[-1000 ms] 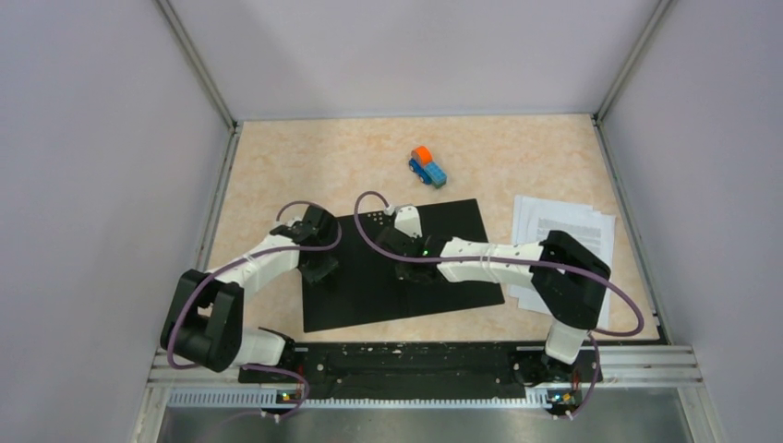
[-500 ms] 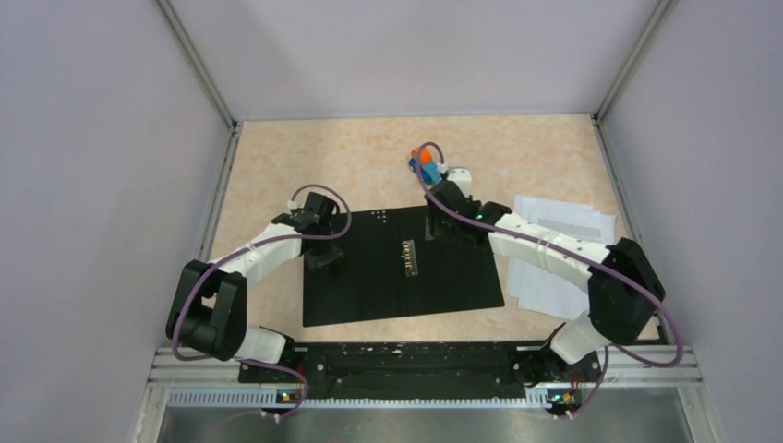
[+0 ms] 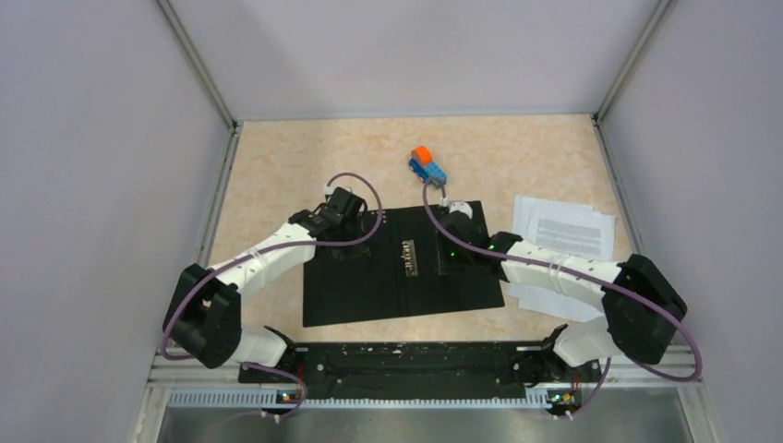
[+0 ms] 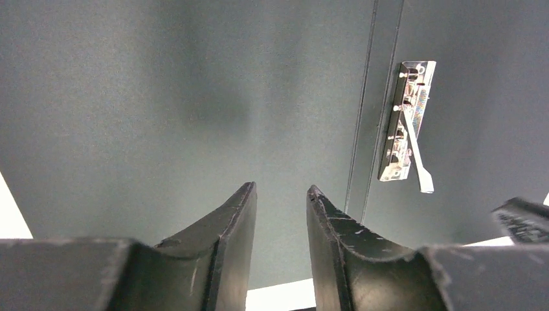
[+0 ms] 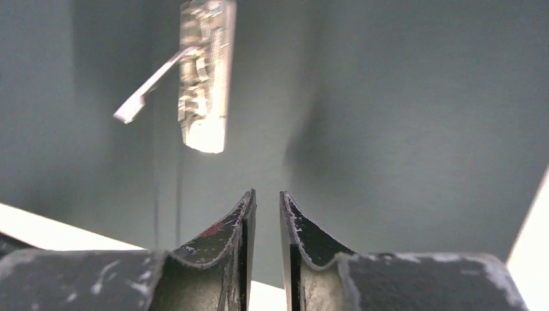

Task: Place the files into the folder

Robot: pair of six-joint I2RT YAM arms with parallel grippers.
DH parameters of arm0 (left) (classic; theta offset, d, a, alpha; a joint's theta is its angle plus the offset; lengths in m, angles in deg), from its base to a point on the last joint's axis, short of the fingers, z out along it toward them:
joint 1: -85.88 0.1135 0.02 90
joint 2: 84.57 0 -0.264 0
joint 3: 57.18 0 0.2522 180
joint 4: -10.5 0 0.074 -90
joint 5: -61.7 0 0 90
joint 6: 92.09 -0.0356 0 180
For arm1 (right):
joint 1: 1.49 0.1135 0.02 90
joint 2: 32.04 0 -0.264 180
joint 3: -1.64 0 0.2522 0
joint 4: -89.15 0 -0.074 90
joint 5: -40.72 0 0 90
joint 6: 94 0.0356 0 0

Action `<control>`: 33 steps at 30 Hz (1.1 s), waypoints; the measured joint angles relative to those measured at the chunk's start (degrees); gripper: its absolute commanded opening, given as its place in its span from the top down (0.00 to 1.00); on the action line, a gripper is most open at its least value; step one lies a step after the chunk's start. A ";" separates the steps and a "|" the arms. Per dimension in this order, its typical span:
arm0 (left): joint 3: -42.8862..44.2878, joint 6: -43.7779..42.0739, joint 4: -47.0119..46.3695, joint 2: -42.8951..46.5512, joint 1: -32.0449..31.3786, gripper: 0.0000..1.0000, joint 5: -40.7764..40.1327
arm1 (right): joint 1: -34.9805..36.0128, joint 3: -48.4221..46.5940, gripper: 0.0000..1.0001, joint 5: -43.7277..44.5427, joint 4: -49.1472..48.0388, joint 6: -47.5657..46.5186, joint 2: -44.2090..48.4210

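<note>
The folder (image 3: 369, 291) lies open on the desk (image 3: 295, 166), papers (image 3: 568, 231) at its 3 o'clock. Over it, both empty — left pincer (image 4: 280, 188) apart, right pincer (image 5: 267, 192) a slit apart.

Overhead view looks down; both wrist views close above folder (image 3: 369, 286)

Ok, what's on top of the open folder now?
Only its metal clip strip shows on the black inside of the folder, no sheets. The files lie on the table to its right. The left arm and right arm cover patches of it, so those can't be checked.
</note>
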 measured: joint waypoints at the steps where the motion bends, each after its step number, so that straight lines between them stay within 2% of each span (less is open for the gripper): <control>1: -0.17 0.28 -0.09 0.00 0.00 0.61 0.09 | 1.11 0.11 0.82 -0.98 -1.14 0.13 -0.87; 3: -0.66 0.70 0.00 0.00 0.00 0.61 -0.04 | 4.00 0.11 0.83 -6.01 -7.06 1.11 -5.55; 13: -0.66 0.63 1.42 0.44 0.09 0.61 -2.10 | 3.58 -4.92 0.83 -11.56 -14.38 1.51 -16.90; 27: -0.61 -1.66 1.92 2.71 0.50 0.59 -2.10 | -4.00 -17.05 0.82 -15.85 -16.20 1.46 -27.82; 33: -0.37 -2.75 1.88 2.64 0.50 0.54 -0.42 | -4.24 -21.51 0.73 -15.93 -15.56 1.14 -31.28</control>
